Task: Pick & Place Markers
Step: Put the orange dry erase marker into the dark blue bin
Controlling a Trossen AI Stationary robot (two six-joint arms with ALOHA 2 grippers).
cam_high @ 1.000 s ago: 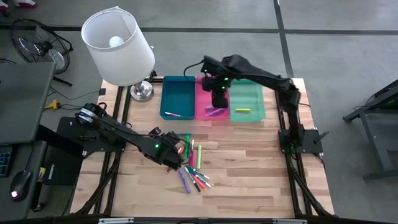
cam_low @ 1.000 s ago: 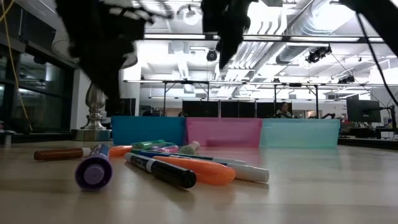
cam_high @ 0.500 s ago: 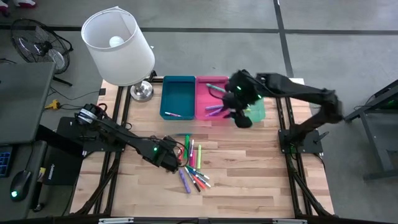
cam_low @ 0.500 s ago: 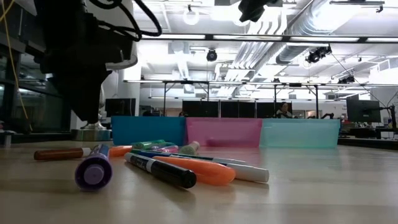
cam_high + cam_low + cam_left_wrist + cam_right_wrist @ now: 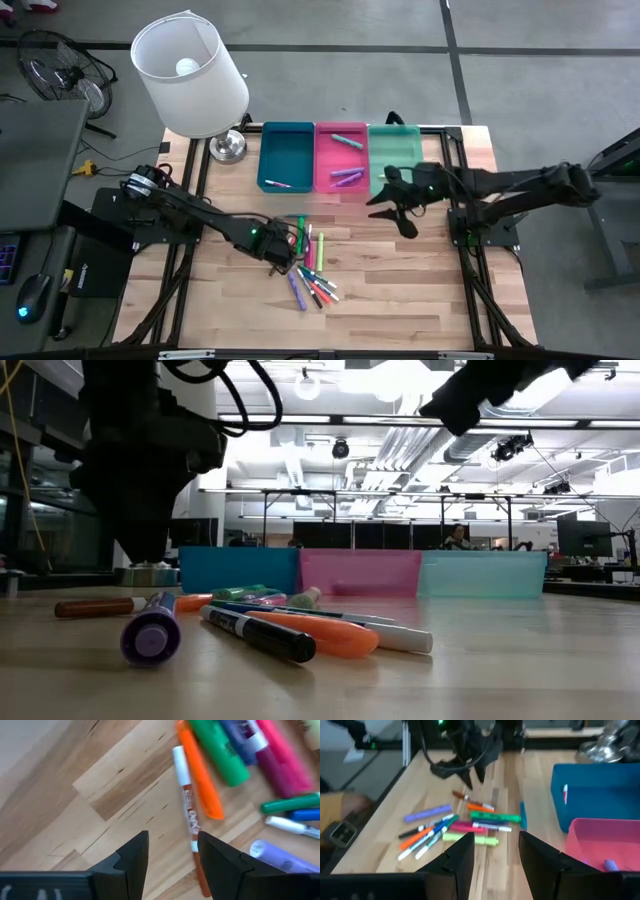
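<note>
A pale wooden bench (image 5: 400,290) stands on a grey floor, with a white-shaded lamp (image 5: 190,75) at its far left corner and, in the low view, an open office hall behind. Three trays sit side by side along the far edge, probably as colour bins: the blue tray (image 5: 286,155) holds one marker, the pink tray (image 5: 341,157) holds a few purple ones and a teal one, and the green tray (image 5: 394,150), partly hidden by the right arm, holds a yellow one.

Most of the markers (image 5: 310,265) lie in a loose heap near the bench's middle, just at the left arm's reach. The left hand (image 5: 280,262) hangs low at the heap's left edge; in the left wrist view its fingers stand apart, with a thin orange-and-white marker (image 5: 186,800) lying just ahead of the gap, beside a fatter orange marker (image 5: 201,780) and a green marker (image 5: 220,752). That spread looks set to close on the thin one, which lies apart enough from its neighbours to be taken singly.

The right hand (image 5: 400,205) is raised over the bench just in front of the green tray, fingers parted and holding nothing, pointed toward the heap in its own wrist view, likely placed to fetch another marker
</note>
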